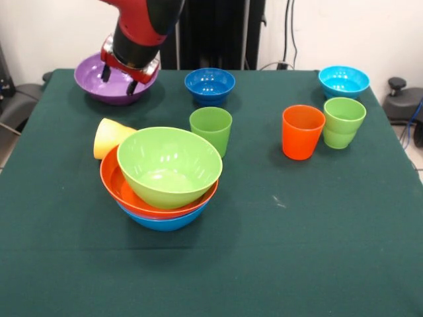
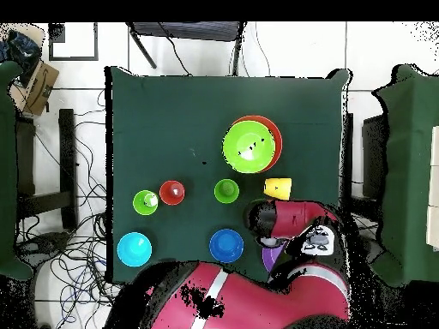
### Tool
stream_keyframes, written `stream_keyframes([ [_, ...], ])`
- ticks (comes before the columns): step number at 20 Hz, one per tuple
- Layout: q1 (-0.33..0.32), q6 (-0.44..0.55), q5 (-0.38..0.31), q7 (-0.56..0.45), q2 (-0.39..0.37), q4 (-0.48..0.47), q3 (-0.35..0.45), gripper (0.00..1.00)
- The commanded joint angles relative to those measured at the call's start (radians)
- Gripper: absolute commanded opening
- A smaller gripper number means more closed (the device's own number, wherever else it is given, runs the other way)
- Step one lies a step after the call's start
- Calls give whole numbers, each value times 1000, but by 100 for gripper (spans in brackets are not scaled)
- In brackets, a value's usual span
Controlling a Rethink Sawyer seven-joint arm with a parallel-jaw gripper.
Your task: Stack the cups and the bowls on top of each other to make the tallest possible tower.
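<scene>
The tower [image 1: 165, 178] stands at the table's front left: a blue bowl [image 1: 165, 221] lowest, an orange bowl [image 1: 119, 188] in it, a lime green bowl [image 1: 168, 165] on top. From overhead the lime green bowl [image 2: 247, 146] covers most of it. My gripper [image 1: 119, 79] hangs open over the large purple bowl [image 1: 89, 79] at the far left, with its fingertips [image 1: 106, 72] inside the rim. A yellow cup [image 1: 112, 137] lies on its side behind the tower. A green cup [image 1: 211, 129], an orange cup [image 1: 303, 131] and a light green cup [image 1: 344, 122] stand upright.
A dark blue bowl [image 1: 209, 84] sits at the far middle and a turquoise bowl [image 1: 344, 80] at the far right. In the overhead view my arm [image 2: 283, 223] covers the gripper and most of the purple bowl [image 2: 269, 257]. Cables lie on the floor around the table.
</scene>
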Motion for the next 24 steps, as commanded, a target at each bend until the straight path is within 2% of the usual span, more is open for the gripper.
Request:
stream_keyframes([
  [1,-7,-99,56,185,62,37,82,100],
  [12,22,-116,102,205,68,79,64,100],
  [24,65,-124,148,208,19,148,44,100],
])
